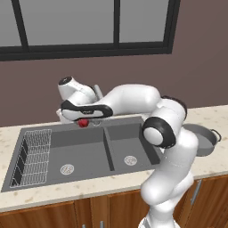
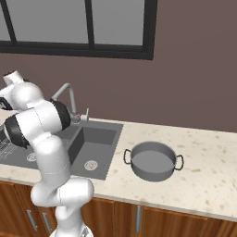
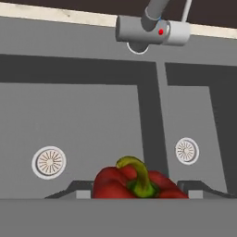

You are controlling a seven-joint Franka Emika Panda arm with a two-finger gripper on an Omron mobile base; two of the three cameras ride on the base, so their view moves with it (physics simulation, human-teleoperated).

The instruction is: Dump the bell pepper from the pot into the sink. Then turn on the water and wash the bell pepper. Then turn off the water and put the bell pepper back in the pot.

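Hand view looks down along the pincer [image 3: 139, 194] into the sink [image 3: 83, 115], and the bell pepper [image 3: 136, 183] sits right between the two dark finger tips [image 3: 76, 190], red with a curled green stem on top. The finger tips stand partly apart with the pepper filling the gap, so the pincer appears to grip it, though the contact points themselves are hidden behind the fruit. Below the pepper lie both basins, each with a round silver drain [image 3: 49, 162], split by the dark divider. At the top of this view the grey faucet base [image 3: 150, 30] with a small red dot stands on the sink's back rim, against the pale table edge.

From the left base view the arm reaches over the back edge of the sink [image 1: 80, 151], and the bell pepper [image 1: 83, 123] shows as a small red spot under the hand, up in the air above the rear rim of the left basin, close to the divider. A wire rack [image 1: 31, 156] lies in the left end of the sink. The pot [image 1: 202, 138] stands on the table to the right of the sink, partly hidden by the arm's elbow.

In the right base view the pot [image 2: 152, 162] sits empty on the speckled table [image 2: 208, 176], just beside the sink's right edge, about midway between the table's front and back edges. The gooseneck faucet [image 2: 69, 95] rises at the sink's back edge.
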